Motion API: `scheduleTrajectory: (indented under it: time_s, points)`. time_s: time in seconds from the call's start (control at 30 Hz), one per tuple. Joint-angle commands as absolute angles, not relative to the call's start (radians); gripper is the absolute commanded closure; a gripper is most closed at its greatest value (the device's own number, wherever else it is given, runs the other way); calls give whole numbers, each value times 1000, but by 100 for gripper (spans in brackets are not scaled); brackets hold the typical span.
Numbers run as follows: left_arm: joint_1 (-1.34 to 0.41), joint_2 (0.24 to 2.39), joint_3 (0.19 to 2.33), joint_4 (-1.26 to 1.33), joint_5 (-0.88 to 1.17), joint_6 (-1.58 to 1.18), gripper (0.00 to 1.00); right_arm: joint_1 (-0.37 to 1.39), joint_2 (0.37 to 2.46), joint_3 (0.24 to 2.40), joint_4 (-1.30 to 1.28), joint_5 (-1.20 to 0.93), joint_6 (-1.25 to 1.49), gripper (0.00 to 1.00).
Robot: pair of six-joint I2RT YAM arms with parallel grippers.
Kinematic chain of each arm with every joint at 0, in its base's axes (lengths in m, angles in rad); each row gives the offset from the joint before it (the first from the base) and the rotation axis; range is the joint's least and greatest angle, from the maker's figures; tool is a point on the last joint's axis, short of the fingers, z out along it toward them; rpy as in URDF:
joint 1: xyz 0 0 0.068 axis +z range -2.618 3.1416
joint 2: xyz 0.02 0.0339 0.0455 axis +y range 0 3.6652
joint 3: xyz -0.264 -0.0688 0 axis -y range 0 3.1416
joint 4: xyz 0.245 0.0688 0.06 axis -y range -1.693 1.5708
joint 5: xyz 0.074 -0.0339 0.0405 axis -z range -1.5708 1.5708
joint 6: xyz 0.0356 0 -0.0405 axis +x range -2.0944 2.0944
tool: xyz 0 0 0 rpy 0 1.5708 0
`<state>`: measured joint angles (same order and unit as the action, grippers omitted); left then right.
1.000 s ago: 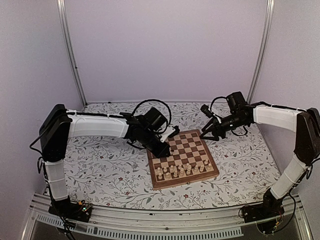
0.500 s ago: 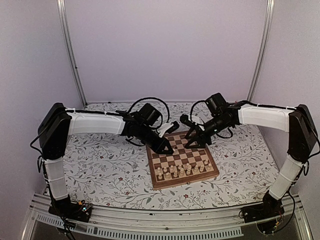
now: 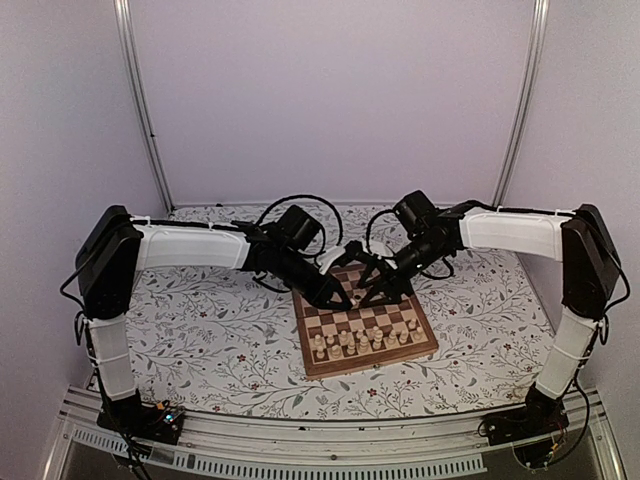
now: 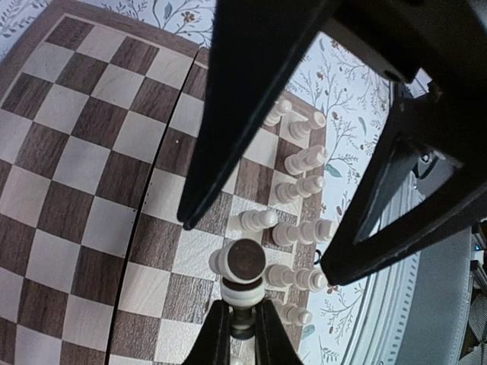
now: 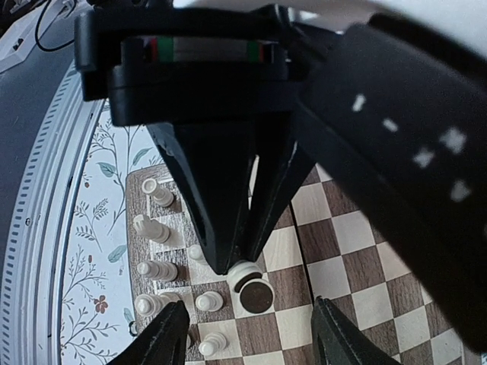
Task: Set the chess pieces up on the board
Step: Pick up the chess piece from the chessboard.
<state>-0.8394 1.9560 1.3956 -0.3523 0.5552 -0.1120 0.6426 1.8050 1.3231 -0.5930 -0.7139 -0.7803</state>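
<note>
Pinched tight in the left gripper [image 4: 242,308]: a pale chess piece [image 4: 243,262], dark underside up, long axis running on from those fingertips. Straddled by the right gripper [image 5: 249,306], jaws wide apart, apparently not touching. Probably a handover; calls for closing across that axis. Below: the board [image 4: 68,152], other pieces [image 3: 362,340] ranked along its near edge.

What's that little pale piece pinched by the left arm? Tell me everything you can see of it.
The held piece is a small cream figure, wooden by its look, with a dark round pad under its base. It is tipped so the pad faces both wrist cameras. The left gripper has its jaws shut on its ringed body, over the board beside the standing pieces.
</note>
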Motion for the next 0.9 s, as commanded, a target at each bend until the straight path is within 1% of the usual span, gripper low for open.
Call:
scheduleTrajectory:
  time_s: [0.0,0.07,0.17,0.4,0.47,0.6,0.77,0.87]
  points:
    - [-831,1907,1408,-307,609,-103,92,660,1837,1354,-621,-734,-789,42]
    - [-832,1907,1412,-306,614,-107,92,664,1846,1355,-621,-737,-787,43]
    - [-831,1911,1417,-309,623,-114,92,664,1855,1355,-622,-757,-784,48]
    - [-831,1915,1408,-316,612,-110,92,663,1863,1365,-627,-770,-785,81]
    - [-831,1907,1405,-323,609,-106,92,657,1869,1365,-627,-762,-783,85]
    - [-825,1878,1377,-305,650,-118,92,614,1885,1364,-626,-783,-782,86]
    - [-814,1873,1359,-313,620,-116,92,546,1906,1352,-615,-788,-778,86]
    - [-810,1892,1365,-320,615,-119,92,527,1922,1343,-592,-747,-754,86]
